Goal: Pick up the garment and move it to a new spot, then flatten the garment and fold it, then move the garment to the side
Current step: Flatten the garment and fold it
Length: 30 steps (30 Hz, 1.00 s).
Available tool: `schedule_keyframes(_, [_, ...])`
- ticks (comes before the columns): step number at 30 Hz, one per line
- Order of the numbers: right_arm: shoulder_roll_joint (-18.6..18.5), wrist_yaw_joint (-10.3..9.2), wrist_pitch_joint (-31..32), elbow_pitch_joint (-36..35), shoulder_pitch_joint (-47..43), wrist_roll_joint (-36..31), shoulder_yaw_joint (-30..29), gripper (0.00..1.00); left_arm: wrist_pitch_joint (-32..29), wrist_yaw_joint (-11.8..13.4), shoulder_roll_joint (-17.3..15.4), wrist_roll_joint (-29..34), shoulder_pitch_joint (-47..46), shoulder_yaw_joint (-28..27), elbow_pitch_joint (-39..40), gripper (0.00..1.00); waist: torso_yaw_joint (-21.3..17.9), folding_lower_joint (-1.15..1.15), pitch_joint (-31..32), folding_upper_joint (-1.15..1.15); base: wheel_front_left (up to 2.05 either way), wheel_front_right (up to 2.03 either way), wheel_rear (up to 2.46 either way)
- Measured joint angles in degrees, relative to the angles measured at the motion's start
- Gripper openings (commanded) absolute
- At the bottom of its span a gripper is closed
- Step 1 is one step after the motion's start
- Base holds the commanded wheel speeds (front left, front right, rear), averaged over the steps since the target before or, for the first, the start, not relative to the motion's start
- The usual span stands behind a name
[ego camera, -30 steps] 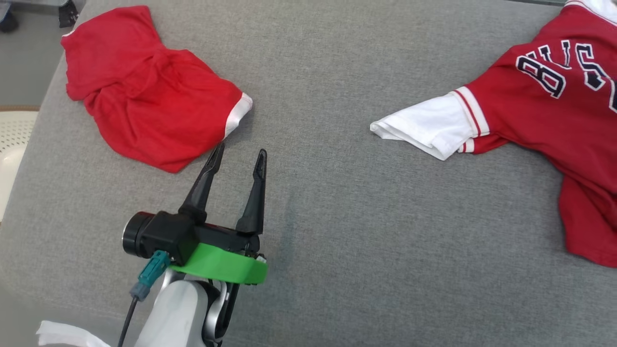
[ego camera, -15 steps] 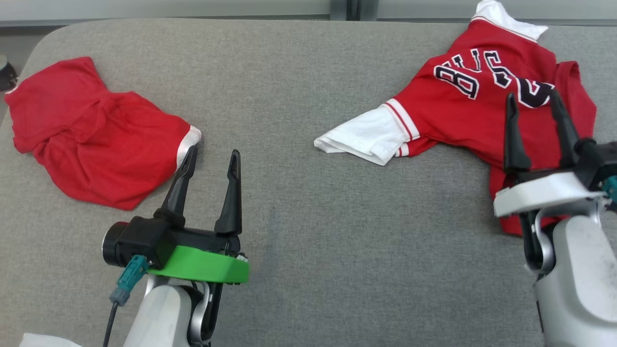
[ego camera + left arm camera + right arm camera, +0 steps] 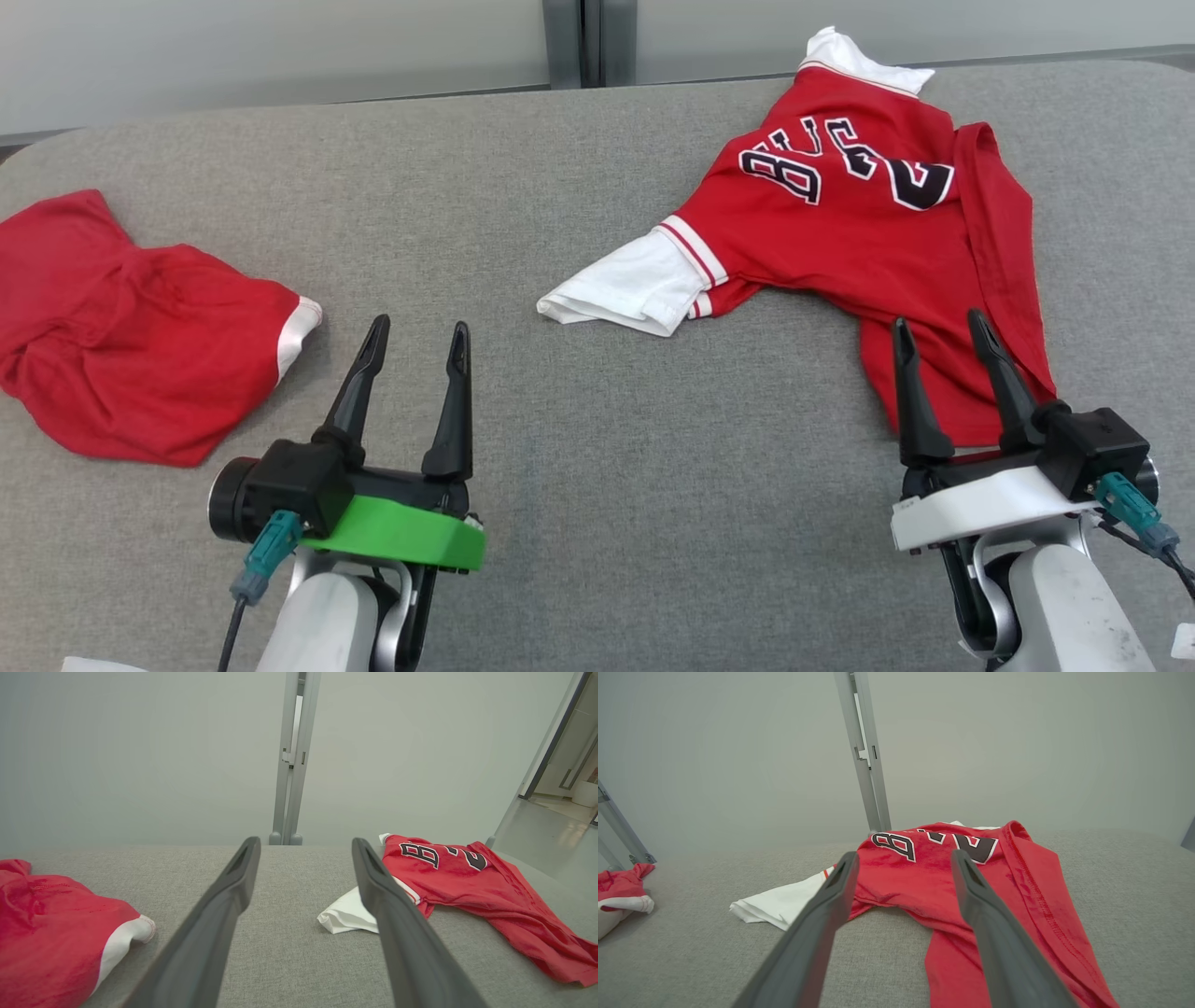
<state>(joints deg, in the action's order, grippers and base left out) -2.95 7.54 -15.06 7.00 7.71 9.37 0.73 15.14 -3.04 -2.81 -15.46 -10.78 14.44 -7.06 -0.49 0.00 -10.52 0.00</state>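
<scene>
Empty left jaws spread wide, empty right jaws wide over red jersey (image 3: 840, 252)

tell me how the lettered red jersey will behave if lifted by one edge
The jersey will probably hang limp: it lies creased, with one side folded over itself. It looks thin and light, so the open right gripper should lift it easily. Its white sleeve would likely trail and drag on the grey surface.
</scene>
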Motion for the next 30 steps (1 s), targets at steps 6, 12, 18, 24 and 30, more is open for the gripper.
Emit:
schedule_keyframes(6, [0.04, 0.0, 0.0, 3.56, 1.68, -0.27, 4.04, 1.0, 0.0, -0.55, 0.0, -0.16, -0.04, 0.99, -0.31, 1.0, 1.16, 0.0, -0.45, 0.0, 0.0, 0.0, 0.0])
schedule_keyframes(12, [-0.83, 0.0, 1.1, 12.27, 5.93, 1.82, 9.32, 1.0, 0.0, -0.58, -0.01, -1.14, -0.11, 2.6, -0.79, 1.0, 4.87, 0.0, -1.27, 0.0, 0.0, 0.0, 0.0])
schedule_keyframes(18, [-1.53, 0.0, 1.88, 20.7, 11.07, 3.75, 9.24, 1.0, 0.0, -0.53, -0.02, -2.14, -0.21, 3.49, -0.82, 1.0, 9.92, 0.0, -2.33, 0.0, 0.0, 0.0, 0.0])
schedule_keyframes(24, [-3.08, -0.01, 1.78, 27.5, 14.8, 1.12, 9.03, 1.0, 0.0, -0.23, -0.03, -2.68, -0.19, 3.81, -0.82, 1.0, 15.13, 0.0, -3.36, 0.0, 0.0, 0.0, 0.0])
schedule_keyframes(30, [-3.9, 0.0, 0.58, 31.31, 17.33, -7.81, 4.74, 1.0, 0.0, 0.02, -0.03, -3.18, -0.19, 4.17, -0.71, 1.0, 18.96, 0.0, -4.25, 0.0, 0.0, 0.0, 0.0])
